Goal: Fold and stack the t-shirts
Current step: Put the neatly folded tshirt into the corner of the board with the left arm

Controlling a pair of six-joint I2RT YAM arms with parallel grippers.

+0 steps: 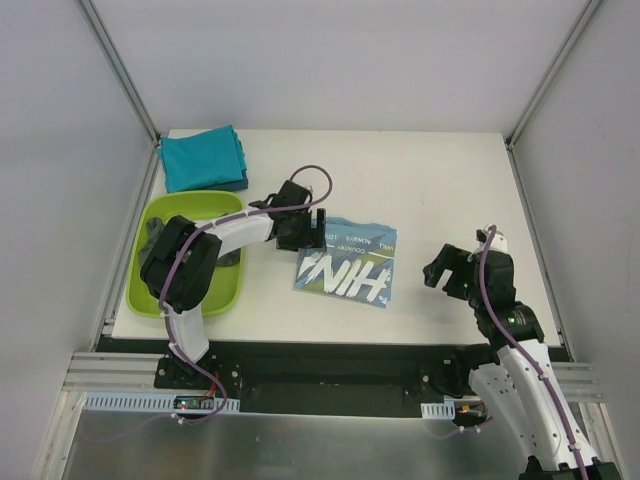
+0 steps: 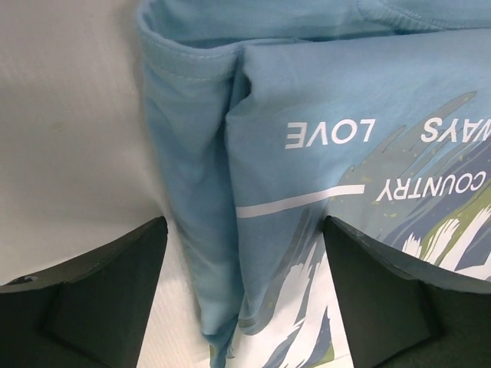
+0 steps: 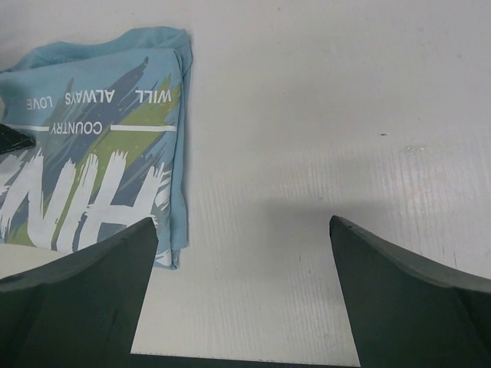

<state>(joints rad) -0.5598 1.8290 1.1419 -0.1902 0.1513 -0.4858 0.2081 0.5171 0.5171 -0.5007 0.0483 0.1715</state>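
Note:
A light blue t-shirt with white and green lettering lies folded on the middle of the white table. My left gripper is open, its fingers straddling the shirt's left folded edge. My right gripper is open and empty over bare table right of the shirt, which shows in the right wrist view at the left. A folded teal t-shirt lies at the table's far left corner. A dark grey garment lies in the tub, mostly hidden by my left arm.
A lime-green plastic tub stands at the table's left edge. The table's near edge runs just below my right gripper. White walls and metal frame posts enclose the table on three sides.

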